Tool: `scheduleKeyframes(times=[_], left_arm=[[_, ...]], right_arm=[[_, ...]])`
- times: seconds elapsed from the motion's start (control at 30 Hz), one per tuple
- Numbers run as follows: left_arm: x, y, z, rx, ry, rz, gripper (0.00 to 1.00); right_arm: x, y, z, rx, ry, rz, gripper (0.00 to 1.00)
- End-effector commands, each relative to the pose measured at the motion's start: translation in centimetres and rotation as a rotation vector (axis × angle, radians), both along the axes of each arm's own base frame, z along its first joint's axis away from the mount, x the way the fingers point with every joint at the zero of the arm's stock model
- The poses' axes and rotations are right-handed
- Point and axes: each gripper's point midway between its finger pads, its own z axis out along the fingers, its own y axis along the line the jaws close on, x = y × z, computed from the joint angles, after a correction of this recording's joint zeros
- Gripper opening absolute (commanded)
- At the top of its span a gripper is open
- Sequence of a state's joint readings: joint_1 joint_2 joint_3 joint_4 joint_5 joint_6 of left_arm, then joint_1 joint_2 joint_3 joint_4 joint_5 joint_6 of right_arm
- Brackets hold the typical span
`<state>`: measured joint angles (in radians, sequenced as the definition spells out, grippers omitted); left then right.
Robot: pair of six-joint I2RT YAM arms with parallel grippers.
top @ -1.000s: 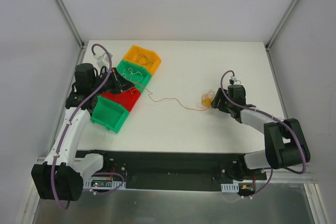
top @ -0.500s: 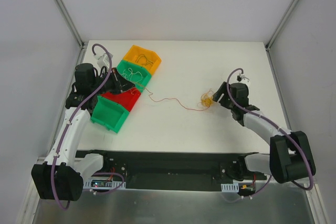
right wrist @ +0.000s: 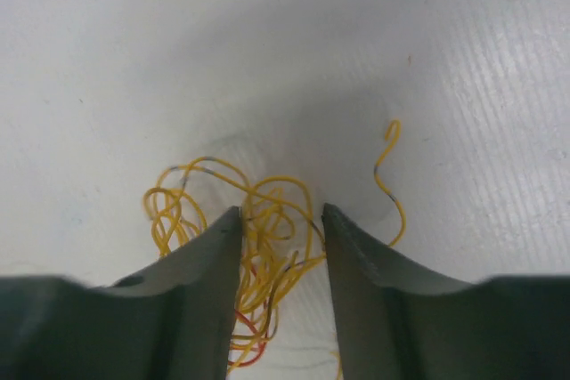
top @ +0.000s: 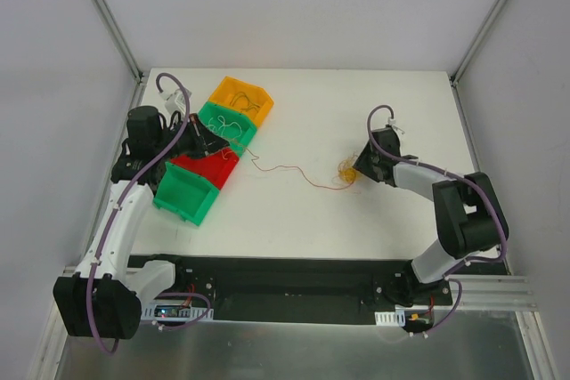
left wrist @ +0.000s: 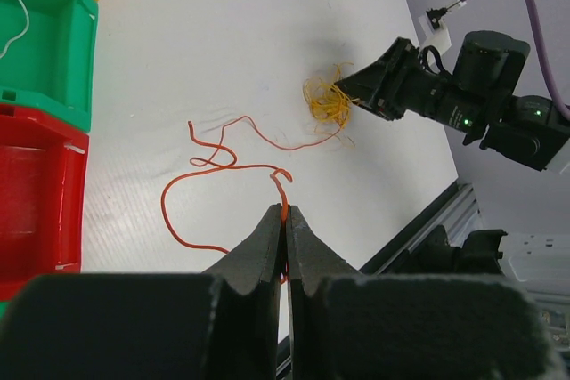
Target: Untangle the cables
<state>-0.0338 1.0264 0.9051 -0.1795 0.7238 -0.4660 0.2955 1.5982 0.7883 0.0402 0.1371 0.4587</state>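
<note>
Left gripper [left wrist: 285,220]: jaws pinched fully together on the thin red wire [left wrist: 281,198], with the strand coming out right at the tips. Above the pinch in the left wrist view, the wire runs in loose loops up the frame and a tail leads right into the clump of curly orange-yellow wire [left wrist: 328,101]. From the top view, the red strand lies drawn out across the white table [top: 356,113], from frame centre-left to the clump at centre-right. My read is that the left arm is the puller, drawing the red strand clear.

Right gripper [right wrist: 280,211]: jaws partly open, holding nothing. The fingertips [right wrist: 233,215] straddle the clump, with yellow loops and a bit of red showing in the gap at lower centre of the right wrist frame. It looks set to close and anchor the clump so the pull strips the red strand out rather than dragging the whole knot. I can't tell whether the tips touch the table.

The row of plastic bins sits at the left of the top view. The green bin [left wrist: 49,104] has a pale wire in it, and the red bin [left wrist: 36,220] is just below it in the left wrist frame. Probable destination: red strand into the red bin.

Risk: if the left arm pulls before the right closes, the clump slides.
</note>
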Motion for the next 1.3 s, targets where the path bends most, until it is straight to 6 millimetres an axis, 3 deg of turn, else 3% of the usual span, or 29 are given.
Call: scheduleKeyframes(times=[0.0,0.13,0.2,0.33,0.43,0.53,0.6,0.67,0.73,0.93,1.0,1.07,1.13,1.2,1.27], left_arm=[[0.7,-0.1,3.4,-0.009,-0.095,0.008,0.00],[0.4,1.1,5.9,0.042,-0.193,0.080,0.00],[-0.1,2.8,7.7,0.111,-0.254,0.177,0.00],[-2.4,10.6,13.9,0.294,-0.445,0.609,0.00],[-7.5,17.9,18.6,0.373,-0.559,1.010,0.00],[-13.4,21.9,22.7,0.376,-0.660,1.263,0.00],[-14.9,22.3,24.5,0.396,-0.708,1.279,0.00],[-14.6,21.4,25.0,0.380,-0.727,1.226,0.00],[-12.6,19.0,24.4,0.342,-0.722,1.086,0.00],[-4.9,8.5,21.6,0.212,-0.596,0.519,0.00],[-3.5,9.3,20.9,0.226,-0.541,0.571,0.00],[-3.9,14.0,21.3,0.304,-0.542,0.824,0.00],[-5.8,16.7,22.3,0.340,-0.589,0.966,0.00],[-6.4,17.7,22.2,0.377,-0.601,1.009,0.00],[-6.0,17.2,21.7,0.394,-0.596,0.974,0.00]], right_arm=[[-1.2,-1.8,-0.5,-0.126,0.045,-0.047,0.34],[-1.3,-3.1,1.1,-0.173,-0.016,-0.074,0.09],[-1.4,-4.3,2.0,-0.206,-0.047,-0.107,0.01],[-2.2,-6.8,3.1,-0.237,-0.091,-0.186,0.01],[-2.7,-8.9,3.8,-0.227,-0.116,-0.261,0.01],[-3.4,-10.9,4.0,-0.226,-0.127,-0.334,0.01],[-3.7,-11.8,3.9,-0.233,-0.129,-0.371,0.00],[-3.8,-12.2,3.8,-0.226,-0.123,-0.381,0.01],[-3.8,-12.4,3.6,-0.215,-0.119,-0.390,0.01],[-4.3,-13.4,3.5,-0.219,-0.119,-0.423,0.01],[-5.2,-15.5,3.8,-0.256,-0.130,-0.503,0.01],[-5.8,-16.5,3.4,-0.212,-0.134,-0.550,0.01],[-5.8,-16.5,3.3,-0.202,-0.136,-0.547,0.01],[-5.7,-16.4,3.2,-0.198,-0.130,-0.546,0.01],[-5.6,-16.1,2.9,-0.184,-0.121,-0.539,0.01]])
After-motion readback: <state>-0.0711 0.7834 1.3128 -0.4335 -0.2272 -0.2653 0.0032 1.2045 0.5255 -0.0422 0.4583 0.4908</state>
